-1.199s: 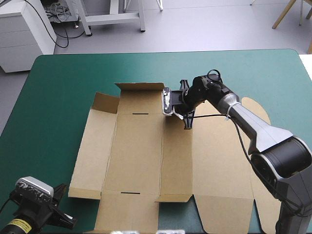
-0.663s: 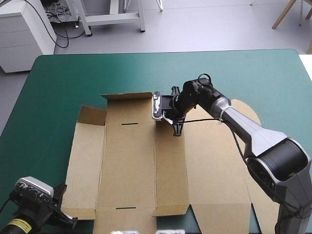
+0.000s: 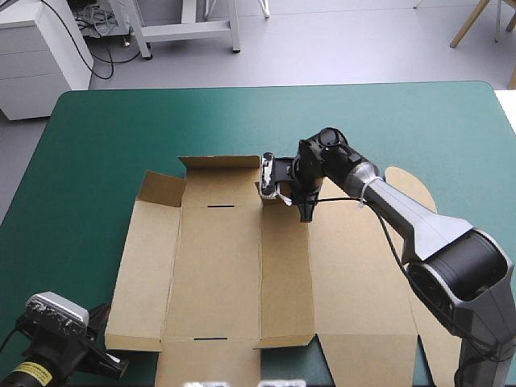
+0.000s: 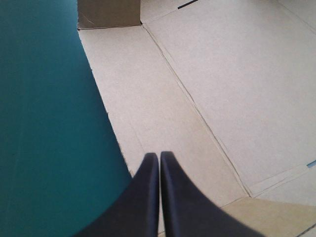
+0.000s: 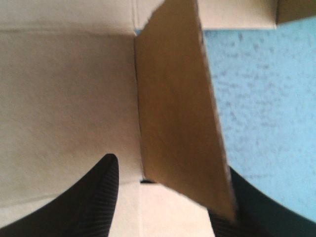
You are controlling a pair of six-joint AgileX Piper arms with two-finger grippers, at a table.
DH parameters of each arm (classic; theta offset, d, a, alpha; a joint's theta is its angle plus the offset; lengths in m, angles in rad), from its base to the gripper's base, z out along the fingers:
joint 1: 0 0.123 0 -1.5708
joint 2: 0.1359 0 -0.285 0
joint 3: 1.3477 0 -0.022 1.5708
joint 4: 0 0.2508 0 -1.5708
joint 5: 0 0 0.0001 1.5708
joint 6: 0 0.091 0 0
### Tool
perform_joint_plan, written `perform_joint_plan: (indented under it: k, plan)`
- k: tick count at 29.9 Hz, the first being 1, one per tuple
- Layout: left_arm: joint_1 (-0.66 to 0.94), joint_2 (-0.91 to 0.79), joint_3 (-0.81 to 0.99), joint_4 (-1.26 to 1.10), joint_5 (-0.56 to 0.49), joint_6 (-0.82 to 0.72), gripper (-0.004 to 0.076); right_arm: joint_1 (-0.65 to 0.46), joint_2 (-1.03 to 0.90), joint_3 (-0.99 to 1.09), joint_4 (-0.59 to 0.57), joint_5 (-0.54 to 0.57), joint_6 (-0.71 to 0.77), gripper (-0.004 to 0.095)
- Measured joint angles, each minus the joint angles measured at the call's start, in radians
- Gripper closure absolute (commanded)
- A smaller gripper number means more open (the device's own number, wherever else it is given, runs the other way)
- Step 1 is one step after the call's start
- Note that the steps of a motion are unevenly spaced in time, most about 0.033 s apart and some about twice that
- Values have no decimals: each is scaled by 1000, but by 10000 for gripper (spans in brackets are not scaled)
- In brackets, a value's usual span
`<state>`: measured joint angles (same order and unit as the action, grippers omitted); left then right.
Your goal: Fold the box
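The brown box (image 3: pixel 242 266) lies as a mostly flat cut sheet in the middle of the teal-green cover. Three far flaps (image 3: pixel 222 161) stand raised along its back edge. My right gripper (image 3: pixel 294 197) is at that back edge, beside the raised flaps. In the right wrist view its fingers (image 5: pixel 98 197) stand apart, open, with a raised flap (image 5: pixel 173 98) upright between them, close to the far finger. My left gripper (image 3: pixel 109 355) is low at the table's near left corner. Its black fingers are shut (image 4: pixel 159 157), tips over the box's (image 4: pixel 222 89) left panel near the edge.
Bare teal-green cover (image 3: pixel 105 137) runs along the left side and behind the box. The box's rounded lid tab (image 3: pixel 407 181) reaches toward the right edge. The right arm (image 3: pixel 419 218) lies across the box's right panels.
The box slid left and nearer with the right gripper, then shifted back a little to the right. The right gripper's fingers have parted from the flap. The left arm has not moved.
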<state>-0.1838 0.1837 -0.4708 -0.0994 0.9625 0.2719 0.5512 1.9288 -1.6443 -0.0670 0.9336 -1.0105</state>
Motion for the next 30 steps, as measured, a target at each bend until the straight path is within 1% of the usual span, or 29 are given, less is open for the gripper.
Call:
perform_joint_plan:
  k: [1,3,6,8,11,13,15,18,21,24,26,30]
  plan:
    - [0,0,0,1,0,0,734,0,0,0,-43,10,31,437]
    - [0,0,0,0,0,0,734,0,0,0,-167,47,123,474]
    - [0,0,0,0,0,0,734,-16,0,0,-301,90,261,520]
    - [0,0,0,0,0,0,734,-40,-5,0,-331,111,328,553]
    - [0,0,0,0,0,0,734,-94,-25,-1,-342,156,386,609]
    - [0,0,0,0,0,0,734,-143,-41,-1,-333,191,414,650]
    - [0,0,0,0,0,0,734,-201,-66,-1,-294,226,434,693]
    - [0,0,0,0,0,0,734,-295,-114,-1,-188,263,443,767]
    - [0,0,0,0,0,0,734,-395,-184,10,-90,273,445,840]
    - [0,0,0,0,0,0,734,-492,-263,37,-35,280,457,901]
    - [0,0,0,0,0,0,734,-562,-317,63,-13,283,469,918]
    - [0,0,0,0,0,0,734,-694,-452,148,45,281,475,920]
